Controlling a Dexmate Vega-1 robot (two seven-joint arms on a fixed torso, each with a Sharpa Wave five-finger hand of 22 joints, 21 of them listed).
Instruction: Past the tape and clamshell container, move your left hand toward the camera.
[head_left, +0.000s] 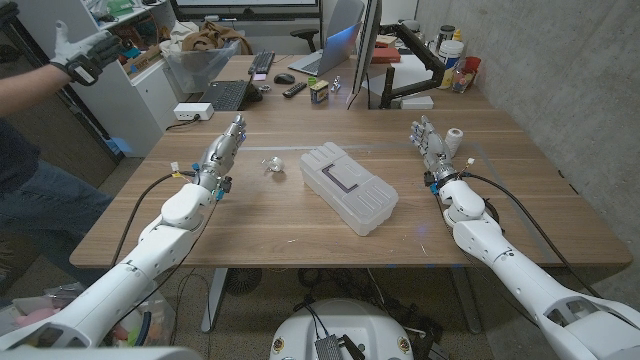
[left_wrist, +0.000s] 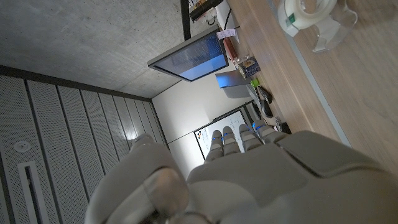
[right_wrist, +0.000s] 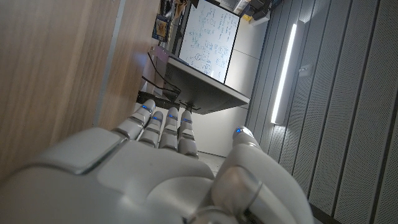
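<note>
While both robot hands hold nothing, tape (head_left: 272, 165) sits between left robot hand (head_left: 222, 152), clamshell container (head_left: 348, 187).

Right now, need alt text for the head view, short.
A clear plastic clamshell container lies in the middle of a wooden table, with a small clear tape dispenser just to its left. The robot's white left hand and right hand flank them, both holding nothing, fingers pointing away from the robot. A person's gloved hand shows at upper left.
</note>
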